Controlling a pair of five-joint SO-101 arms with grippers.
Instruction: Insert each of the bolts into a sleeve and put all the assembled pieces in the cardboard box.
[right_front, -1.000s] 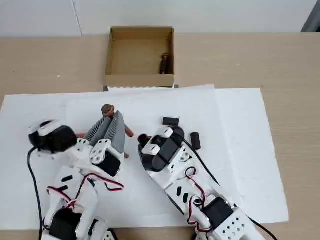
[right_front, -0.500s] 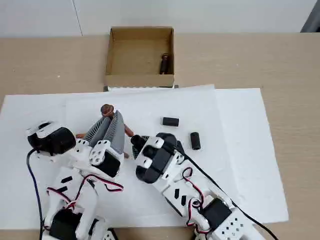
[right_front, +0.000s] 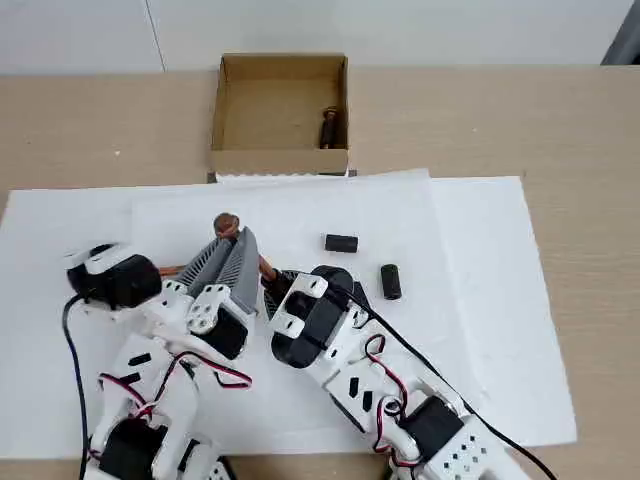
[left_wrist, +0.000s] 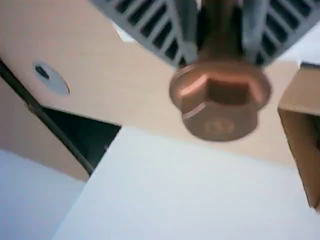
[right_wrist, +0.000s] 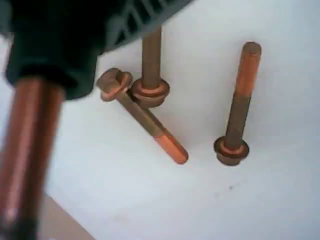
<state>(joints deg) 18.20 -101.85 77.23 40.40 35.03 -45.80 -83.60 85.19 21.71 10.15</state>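
Observation:
My left gripper (right_front: 228, 238) is shut on a copper bolt (right_front: 225, 222) just behind its hex head (left_wrist: 220, 102), which points toward the cardboard box (right_front: 280, 160). The box holds one bolt with a sleeve (right_front: 328, 127). Two black sleeves (right_front: 340, 242) (right_front: 390, 281) lie on the white paper. My right gripper (right_front: 280, 288) sits close beside the left one. In the right wrist view a dark sleeve-like shape (right_wrist: 50, 45) with a copper shank (right_wrist: 25, 150) is blurred close to the lens. Three loose bolts (right_wrist: 142, 117) (right_wrist: 235, 105) (right_wrist: 150, 60) lie on the paper below.
White paper (right_front: 480, 300) covers the wooden table (right_front: 560, 120) in front of the box. The two arms nearly touch at the paper's middle. Open paper lies to the right of the sleeves.
The right arm has swung left, away from the sleeves and up against the left arm. The left gripper and its bolt have shifted slightly right.

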